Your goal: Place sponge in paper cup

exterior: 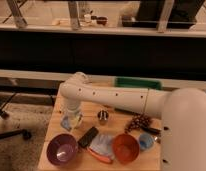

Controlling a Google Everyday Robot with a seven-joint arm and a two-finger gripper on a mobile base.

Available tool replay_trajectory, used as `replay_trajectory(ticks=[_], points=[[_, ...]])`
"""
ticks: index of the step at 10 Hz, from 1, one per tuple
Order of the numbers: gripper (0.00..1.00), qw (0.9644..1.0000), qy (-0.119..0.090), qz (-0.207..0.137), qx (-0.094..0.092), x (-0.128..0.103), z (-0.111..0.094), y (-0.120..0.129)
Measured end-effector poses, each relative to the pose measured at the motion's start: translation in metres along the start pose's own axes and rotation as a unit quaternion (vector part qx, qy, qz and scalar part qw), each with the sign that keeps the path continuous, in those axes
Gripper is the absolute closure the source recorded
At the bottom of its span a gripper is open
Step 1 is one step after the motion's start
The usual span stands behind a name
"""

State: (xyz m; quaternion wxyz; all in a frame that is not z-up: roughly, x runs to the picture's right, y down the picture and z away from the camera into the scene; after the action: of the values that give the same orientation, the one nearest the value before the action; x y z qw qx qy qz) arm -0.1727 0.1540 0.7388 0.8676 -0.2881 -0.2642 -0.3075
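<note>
My white arm reaches from the right across the wooden table to its left side. The gripper points down near the table's left edge, just behind the purple bowl. A small pale blue and yellowish thing sits at the fingertips; I cannot tell whether it is the sponge, the paper cup, or both. A flat green oblong thing lies at the back of the table behind the arm.
A small metal cup stands mid-table. A black bar, a blue-white packet, an orange bowl and a blue cup lie along the front, a dark cluster behind the blue cup. A railing runs behind the table.
</note>
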Motion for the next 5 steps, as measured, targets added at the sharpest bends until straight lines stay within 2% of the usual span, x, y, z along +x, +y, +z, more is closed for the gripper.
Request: replay_trajectory(ticks=[5], points=[[0.20, 1.0000, 0.005, -0.006, 0.003, -0.0002, -0.0030, -0.0057]])
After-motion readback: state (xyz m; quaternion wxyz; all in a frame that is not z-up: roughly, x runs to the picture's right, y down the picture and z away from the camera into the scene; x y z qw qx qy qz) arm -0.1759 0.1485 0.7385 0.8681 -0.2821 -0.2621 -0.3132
